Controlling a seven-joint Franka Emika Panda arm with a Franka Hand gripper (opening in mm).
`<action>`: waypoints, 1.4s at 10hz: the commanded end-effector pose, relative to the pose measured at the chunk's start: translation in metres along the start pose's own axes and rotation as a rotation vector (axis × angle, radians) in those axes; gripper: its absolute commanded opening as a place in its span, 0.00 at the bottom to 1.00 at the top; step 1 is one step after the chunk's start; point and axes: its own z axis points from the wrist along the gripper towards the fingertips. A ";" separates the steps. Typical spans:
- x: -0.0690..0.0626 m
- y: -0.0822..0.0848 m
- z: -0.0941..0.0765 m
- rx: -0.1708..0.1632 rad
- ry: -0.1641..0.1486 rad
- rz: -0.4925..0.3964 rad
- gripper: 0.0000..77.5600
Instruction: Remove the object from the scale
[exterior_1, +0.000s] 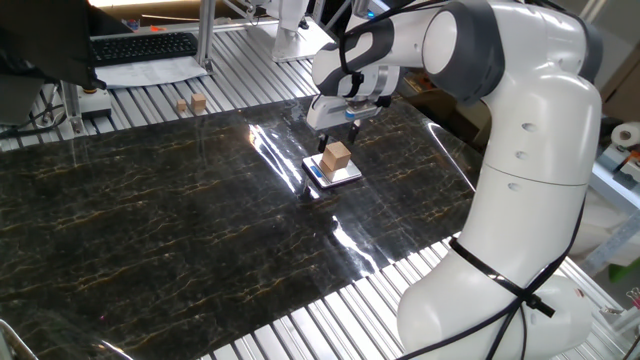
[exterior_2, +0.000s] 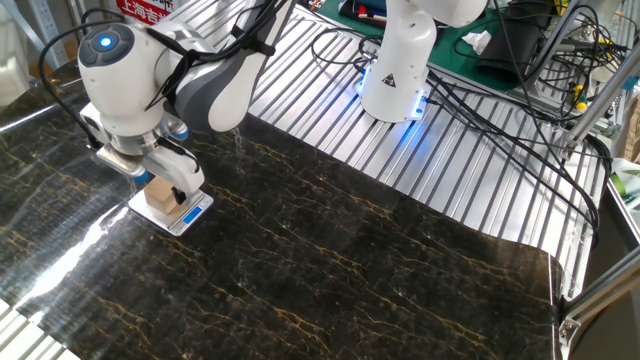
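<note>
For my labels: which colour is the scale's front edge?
Blue, on the small flat square silvery-white scale; the other fixed view shows it best.

The gripper (exterior_1: 340, 127) hangs directly above the wooden cube (exterior_1: 337, 155), its two dark fingers (exterior_1: 349, 126) parted and reaching down on either side of the block. The cube sits below the gripper on the scale (exterior_1: 333, 172), a small silvery square with a blue mark on its front edge, resting on the dark marbled table (exterior_1: 150, 220). Far to the left of the gripper and further back, two small wooden blocks (exterior_1: 192, 104) stand side by side on the ribbed metal surface
</note>
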 end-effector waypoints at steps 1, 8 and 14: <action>-0.001 -0.001 0.004 0.002 0.003 -0.003 1.00; 0.006 -0.003 0.023 0.010 0.023 -0.002 1.00; 0.006 -0.004 0.032 0.011 0.020 -0.006 1.00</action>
